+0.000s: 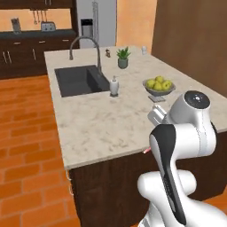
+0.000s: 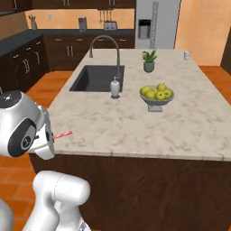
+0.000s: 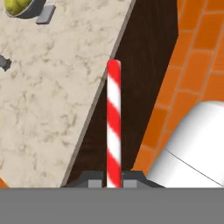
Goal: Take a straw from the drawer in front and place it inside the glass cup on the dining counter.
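Observation:
My gripper [image 3: 113,180] is shut on the straw [image 3: 113,127], a thin red-and-white striped stick that points straight out from the fingertips. The straw [image 2: 62,134] hovers at the near edge of the dining counter [image 2: 135,126], and its tip is just short of the marble. In the left base view a red end of the straw [image 1: 146,151] peeks out beside my forearm. The glass cup [image 1: 144,50] stands at the far right corner of the dining counter [image 1: 97,124], small and whitish, also the glass cup [image 2: 187,55]. The drawer is out of view.
On the island are a dark sink [image 1: 80,80] with a tall faucet [image 1: 86,44], a soap dispenser [image 1: 114,85], a potted plant [image 1: 123,57] and a bowl of yellow-green fruit [image 1: 158,86]. A fridge [image 2: 155,22] and dark cabinets line the back wall. Orange brick floor [image 1: 26,133] surrounds the island.

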### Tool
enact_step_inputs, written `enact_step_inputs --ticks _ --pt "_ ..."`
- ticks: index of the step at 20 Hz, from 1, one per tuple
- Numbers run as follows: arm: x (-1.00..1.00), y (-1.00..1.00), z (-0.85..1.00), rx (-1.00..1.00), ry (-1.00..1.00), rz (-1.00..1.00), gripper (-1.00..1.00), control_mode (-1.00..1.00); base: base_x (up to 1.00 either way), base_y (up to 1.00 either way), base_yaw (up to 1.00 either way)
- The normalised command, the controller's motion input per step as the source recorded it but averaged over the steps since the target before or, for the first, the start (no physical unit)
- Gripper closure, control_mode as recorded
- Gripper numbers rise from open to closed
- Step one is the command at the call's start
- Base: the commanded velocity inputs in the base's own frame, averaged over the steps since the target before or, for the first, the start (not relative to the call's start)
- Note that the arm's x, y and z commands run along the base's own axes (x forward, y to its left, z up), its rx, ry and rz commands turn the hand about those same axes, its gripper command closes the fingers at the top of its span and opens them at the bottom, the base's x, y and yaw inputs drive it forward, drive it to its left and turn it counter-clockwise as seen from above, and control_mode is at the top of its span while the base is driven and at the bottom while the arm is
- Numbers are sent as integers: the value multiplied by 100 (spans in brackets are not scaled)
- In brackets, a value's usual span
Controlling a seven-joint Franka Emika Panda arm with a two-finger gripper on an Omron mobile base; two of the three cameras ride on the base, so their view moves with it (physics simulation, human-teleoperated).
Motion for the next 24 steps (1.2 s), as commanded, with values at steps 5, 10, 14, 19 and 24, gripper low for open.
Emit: enact_step_inputs --ticks 5,10,14,19,24 --pt "0 0 0 0 0 0 100 100 52 -100 -23" --pt "0 0 0 0 0 0 100 100 34 -100 -20" --pt "0 0 0 0 0 0 100 100 30 -100 -17" --pt "0 0 0 0 0 0 100 100 38 -100 -15" --pt "0 0 0 0 0 0 100 100 52 -100 -12"
